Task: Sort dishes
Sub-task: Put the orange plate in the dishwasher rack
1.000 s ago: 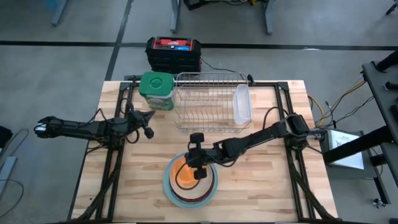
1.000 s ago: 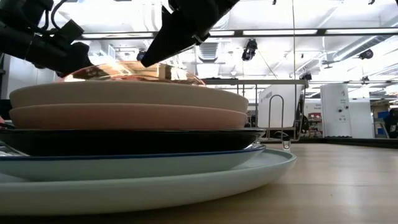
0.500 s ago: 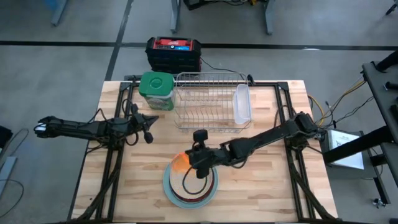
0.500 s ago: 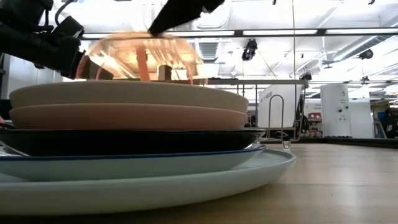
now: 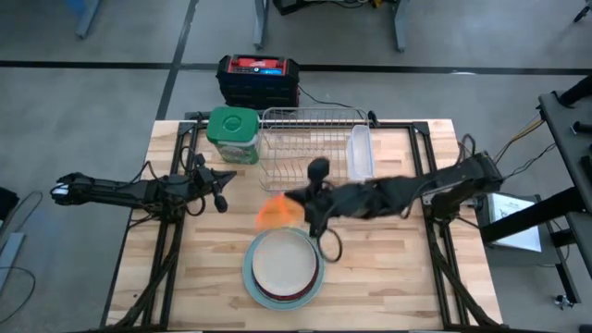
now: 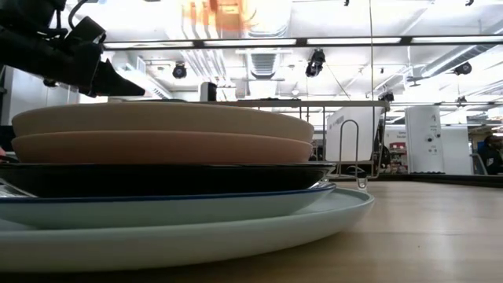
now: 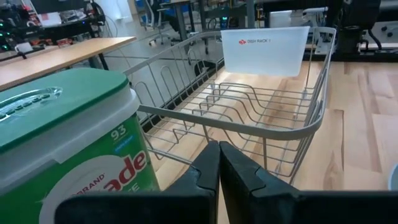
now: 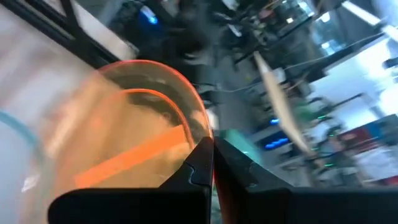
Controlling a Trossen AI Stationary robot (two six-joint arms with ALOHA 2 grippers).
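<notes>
- Pale-blue large plate (image 5: 260, 292) is seen at the bottom of the stack on the wooden table (image 5: 398, 277), at the near edge; the stack serves as landmark.
- Above it in the low view are stacked a blue-rimmed plate (image 6: 165, 206), a dark plate (image 6: 157, 178), a pink plate (image 6: 161, 147) and a cream plate (image 6: 161, 122) on top; the cream top (image 5: 284, 263) is uncovered in the high view.
- Orange plate (image 5: 274, 212) is held clear of the stack, just beyond it and up in the air; it is blurred in the high view and shows at the upper edge of the low view (image 6: 222, 12).
- Right gripper (image 5: 298, 205) is found just beyond the stack, its arm reaching in from the table's right side; its fingers (image 8: 194, 163) are seen pressed together on the orange plate's rim (image 8: 149, 130).
- Left gripper (image 5: 225, 176) is noted beyond and to the left of the stack, well apart from it, its fingers (image 7: 208, 168) closed against each other with nothing between them.
- Wire dish rack (image 5: 305, 153) stands farther from the stack, at the back of the table, no dish on its wires.
- Clear plastic tub (image 5: 361, 153) lies along the rack's right side.
- Green-lidded jar (image 5: 232, 134) stands just left of the rack.
- Black and red case (image 5: 258, 80) sits on the floor past the table's far edge.
</notes>
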